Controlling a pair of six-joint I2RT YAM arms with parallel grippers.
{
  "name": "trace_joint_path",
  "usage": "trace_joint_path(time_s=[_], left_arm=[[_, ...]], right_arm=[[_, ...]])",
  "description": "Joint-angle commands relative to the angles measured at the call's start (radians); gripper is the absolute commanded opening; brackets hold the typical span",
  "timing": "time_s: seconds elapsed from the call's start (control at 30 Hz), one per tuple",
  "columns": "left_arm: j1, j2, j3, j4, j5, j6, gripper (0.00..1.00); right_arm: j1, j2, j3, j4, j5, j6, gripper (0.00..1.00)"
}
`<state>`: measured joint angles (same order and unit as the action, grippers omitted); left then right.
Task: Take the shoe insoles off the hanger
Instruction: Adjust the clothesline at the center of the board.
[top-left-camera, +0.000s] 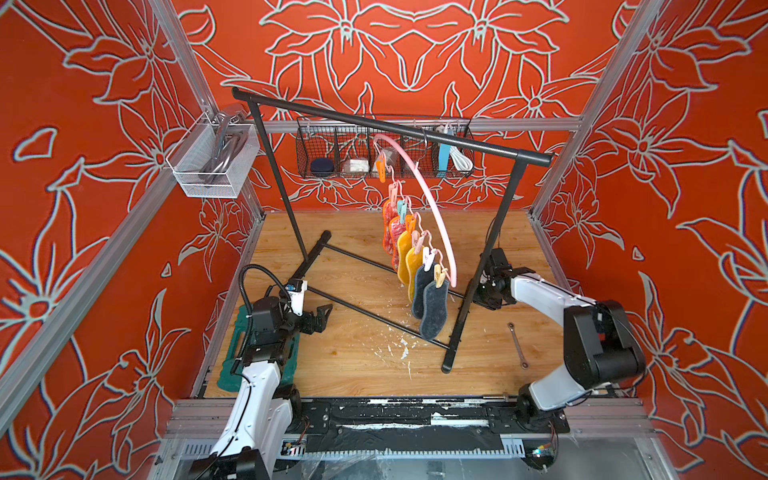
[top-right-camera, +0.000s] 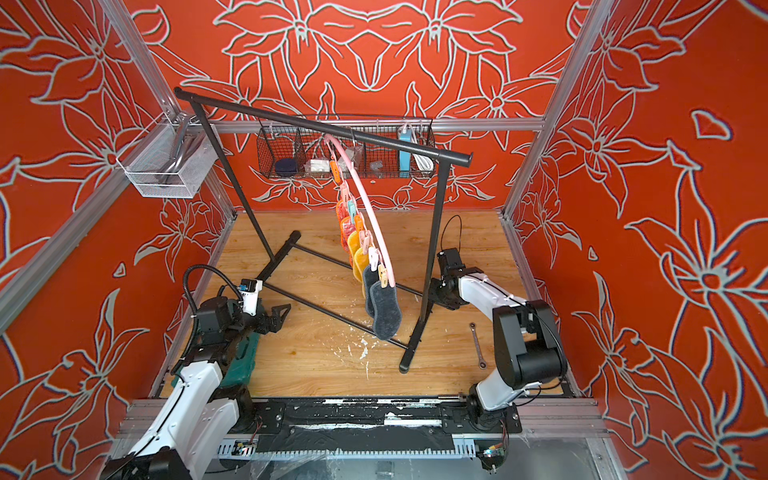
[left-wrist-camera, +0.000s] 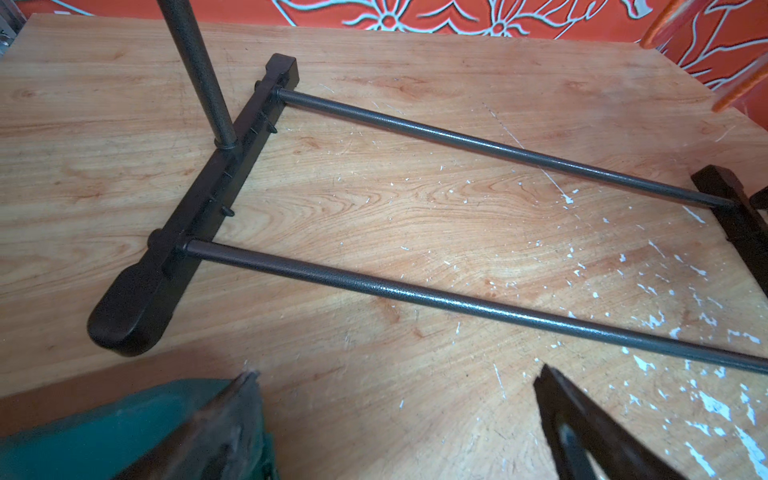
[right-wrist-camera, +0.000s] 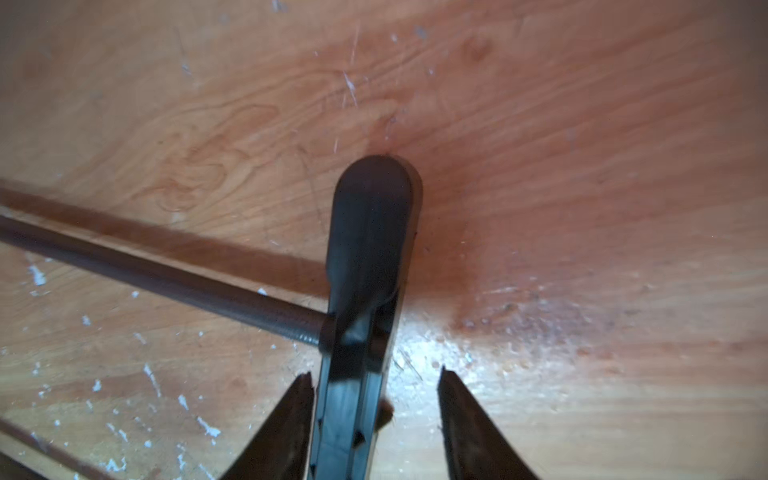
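Observation:
The pink hanger (top-left-camera: 432, 208) (top-right-camera: 368, 208) hooks on the black rack's top bar. Clipped along its lower rail hang the shoe insoles: red-pink ones (top-left-camera: 388, 226) at the back, mustard yellow ones (top-left-camera: 403, 257) in the middle, dark grey ones (top-left-camera: 434, 311) (top-right-camera: 386, 311) at the front. My left gripper (top-left-camera: 322, 316) (left-wrist-camera: 399, 395) hovers open and empty over the wood, left of the rack. My right gripper (top-left-camera: 484, 289) (right-wrist-camera: 375, 372) is low at the rack's right leg, its jaws straddling the foot bar (right-wrist-camera: 374, 232). One finger lies against the bar and the other stands apart.
The black rack (top-left-camera: 395, 124) stands slanted across the wooden table (top-left-camera: 353, 353). A black wire basket (top-left-camera: 328, 145) and a white mesh basket (top-left-camera: 212, 162) hang on the walls. A wrench (top-left-camera: 517, 345) lies at the right, and a green object (top-left-camera: 232, 361) under my left arm.

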<state>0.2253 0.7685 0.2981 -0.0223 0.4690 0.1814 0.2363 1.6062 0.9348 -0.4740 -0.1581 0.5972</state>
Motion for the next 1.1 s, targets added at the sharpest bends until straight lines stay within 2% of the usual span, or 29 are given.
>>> trace_joint_path(time_s=[0.0,0.07,0.27,0.57,0.73,0.9,1.0,1.07], left_arm=[[0.006,-0.006,-0.003,-0.011,0.002,-0.003,0.98],[0.009,-0.008,-0.003,-0.012,0.004,-0.003,0.98],[0.009,-0.023,-0.008,-0.018,0.015,0.002,0.98],[0.014,-0.028,-0.008,-0.028,0.028,0.006,0.98],[0.016,-0.031,-0.006,-0.037,0.039,0.011,0.98],[0.016,-0.031,-0.007,-0.041,0.053,0.018,0.98],[0.016,-0.028,-0.011,-0.047,0.083,0.031,0.98],[0.016,-0.033,-0.006,-0.074,0.132,0.060,0.98]], right_arm=[[0.013,0.063,0.049,-0.048,0.042,0.025,0.48],[0.019,0.098,0.061,-0.048,0.067,0.027,0.47],[0.025,0.178,0.132,-0.065,0.146,-0.024,0.34],[0.023,0.320,0.327,-0.105,0.159,-0.206,0.30],[0.015,0.403,0.430,-0.102,0.133,-0.321,0.30],[-0.012,0.480,0.538,-0.144,0.087,-0.350,0.31],[-0.027,0.505,0.583,-0.154,0.052,-0.350,0.35],[-0.033,0.511,0.604,-0.170,0.043,-0.350,0.42]])
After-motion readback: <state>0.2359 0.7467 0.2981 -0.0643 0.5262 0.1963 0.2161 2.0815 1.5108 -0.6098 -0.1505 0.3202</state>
